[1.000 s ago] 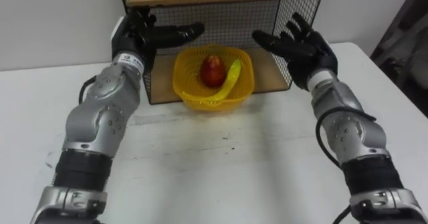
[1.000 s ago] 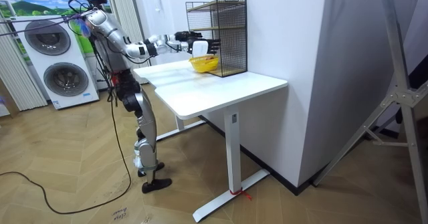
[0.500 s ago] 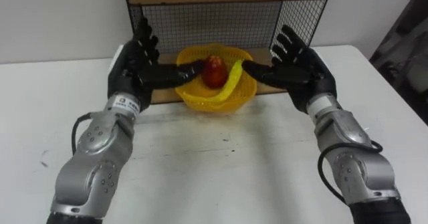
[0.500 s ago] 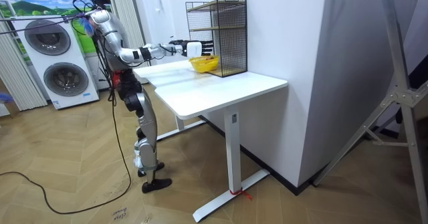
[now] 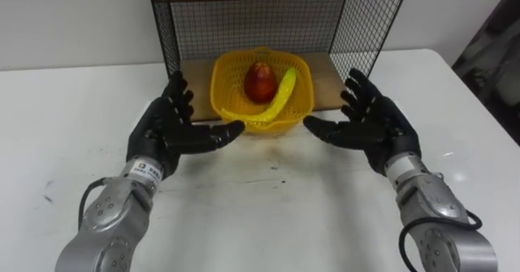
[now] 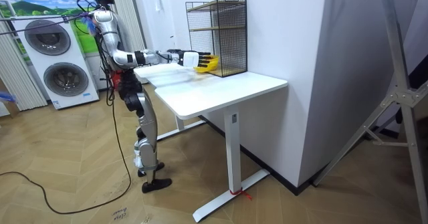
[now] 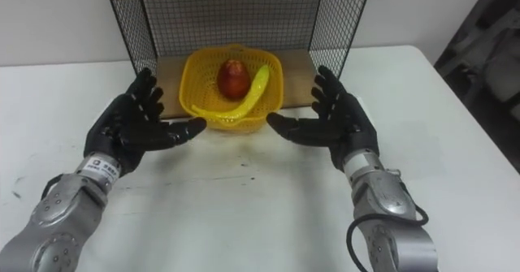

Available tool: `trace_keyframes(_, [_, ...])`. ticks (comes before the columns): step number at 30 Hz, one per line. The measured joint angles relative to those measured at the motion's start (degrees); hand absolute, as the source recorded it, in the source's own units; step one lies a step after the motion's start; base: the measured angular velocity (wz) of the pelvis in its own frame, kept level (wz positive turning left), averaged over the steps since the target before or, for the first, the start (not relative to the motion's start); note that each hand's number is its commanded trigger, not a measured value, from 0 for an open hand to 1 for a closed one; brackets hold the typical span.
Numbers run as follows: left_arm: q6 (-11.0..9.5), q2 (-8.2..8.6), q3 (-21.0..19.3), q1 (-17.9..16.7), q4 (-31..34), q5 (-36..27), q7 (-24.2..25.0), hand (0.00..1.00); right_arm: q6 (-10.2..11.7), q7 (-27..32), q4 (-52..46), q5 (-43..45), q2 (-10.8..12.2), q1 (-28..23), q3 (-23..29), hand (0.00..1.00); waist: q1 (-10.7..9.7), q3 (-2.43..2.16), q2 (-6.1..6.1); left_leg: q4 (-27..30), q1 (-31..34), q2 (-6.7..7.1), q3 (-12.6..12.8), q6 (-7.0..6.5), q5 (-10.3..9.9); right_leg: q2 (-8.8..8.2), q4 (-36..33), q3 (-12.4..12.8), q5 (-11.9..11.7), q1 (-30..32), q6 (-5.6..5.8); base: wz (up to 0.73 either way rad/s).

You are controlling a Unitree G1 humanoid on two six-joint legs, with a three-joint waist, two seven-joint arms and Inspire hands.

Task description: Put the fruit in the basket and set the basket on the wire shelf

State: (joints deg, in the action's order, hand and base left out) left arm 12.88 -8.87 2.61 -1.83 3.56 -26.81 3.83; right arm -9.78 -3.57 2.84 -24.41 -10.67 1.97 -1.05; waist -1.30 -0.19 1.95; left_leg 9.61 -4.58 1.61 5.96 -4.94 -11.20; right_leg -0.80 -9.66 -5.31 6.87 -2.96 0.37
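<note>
Left hand [image 5: 169, 130] hovers above the table [image 5: 260, 215] just short of the shelf [image 5: 244, 28], fingers straight and fanned wide, palm turned inward, holding nothing. I see the right hand [image 5: 375, 127] mirroring it on the other side, also spread open and empty, its thumb pointing in towards the left thumb. Between them, a little further back, sits the yellow basket [image 5: 221, 93]. Both thumb tips come close to its front rim, but I cannot tell whether they brush it.

From my seat the basket rests on the shelf's lower wooden board [image 5: 329, 77], under the upper board, with black wire mesh behind and at the sides. Its front rim juts past the board's front edge, out over the table. Both fruits are inside. I see a red apple [image 5: 260, 81] standing near the middle, and a banana [image 5: 281, 93] lying just to its right, slanting from the back right down to the front left, where its end rests along the rim.

On the room view I have the robot standing upright at the table's end on the room view's left, both arms stretched out level over the white top towards the shelf at the far edge by the wall. Two washing machines [image 6: 57, 57] stand behind it
</note>
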Motion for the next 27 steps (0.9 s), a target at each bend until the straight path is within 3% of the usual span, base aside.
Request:
trace_keyframes(3, [-0.2,-0.06,-0.4,-2.2,1.6,-0.7,1.3,0.00,0.2,-0.6,-2.6,0.0,-0.3,-1.3,0.2,0.00,0.0,0.00,-0.07,0.0,0.0,-0.03,0.0,0.00,0.0,0.04,0.0,0.2,0.0,0.0,0.00,0.00])
trace_keyframes(7, [-1.8,-1.01,-1.4,-5.0,3.7,-3.0,1.5,0.00,0.9,-1.4,-5.4,0.3,-0.5,-4.0,0.9,0.00,0.0,0.02,-0.14,-0.1,0.0,-0.03,0.0,0.00,0.0,0.03,0.0,0.0,0.0,-0.1,0.00,0.00])
trace_keyframes(10, [-2.4,-1.03,-5.5,-8.3,6.4,-2.9,2.0,0.00,1.0,-1.5,-10.3,0.4,-0.5,-8.6,4.5,0.00,0.2,0.03,-0.62,-0.2,0.0,-0.04,0.0,0.00,0.0,0.00,0.0,-0.2,0.0,0.0,0.01,0.00])
trace_keyframes(14, [-4.0,-1.02,-11.5,-13.1,9.1,-2.6,0.9,0.00,3.1,0.3,-11.8,-0.3,-0.5,-12.5,10.2,0.00,0.2,-0.01,-0.91,-0.2,-0.6,0.00,-0.1,0.01,0.0,0.26,0.1,0.3,0.1,-0.7,-0.04,0.01])
trace_keyframes(18, [-6.0,-0.92,-14.9,-14.7,12.5,-2.5,-0.9,0.00,5.1,2.7,-12.8,-0.3,-0.4,-14.5,13.0,0.00,0.3,0.25,-1.22,-0.3,-0.7,0.02,-0.3,0.05,-0.1,0.35,0.0,0.4,0.2,-1.1,-0.07,0.01])
trace_keyframes(20, [-8.4,-0.88,-18.9,-14.9,13.3,-2.3,-1.5,0.00,5.9,5.0,-16.0,-0.3,-0.4,-17.3,16.2,0.00,0.5,0.19,-1.56,-0.1,-0.5,0.06,-0.7,0.09,-0.1,0.40,-0.1,0.5,0.2,-1.1,-0.09,0.06])
trace_keyframes(22, [-9.3,-0.64,-23.1,-16.1,14.2,-2.2,-3.6,0.00,7.4,8.0,-17.8,-0.3,-0.3,-19.3,19.7,0.00,0.7,0.09,-1.91,-0.1,-0.4,0.07,-1.0,0.14,-0.2,0.49,0.0,0.4,0.2,-1.1,-0.09,0.03])
trace_keyframes(25, [-9.8,-0.67,-31.9,-17.2,15.7,-1.8,-9.8,0.00,8.6,14.8,-18.9,0.6,-0.4,-21.3,27.0,0.00,0.8,0.08,-1.95,-0.1,-0.6,-0.01,-1.4,0.30,-0.2,0.66,-0.1,0.2,0.3,-1.3,-0.16,0.04])
trace_keyframes(27, [-11.7,-0.68,-37.2,-17.8,16.3,-1.8,-14.9,0.00,9.9,19.4,-19.0,0.5,-0.4,-21.4,31.6,0.00,1.0,0.04,-2.14,-0.1,-0.4,-0.03,-1.4,0.37,-0.2,0.68,-0.1,0.0,0.3,-1.2,-0.18,0.00])
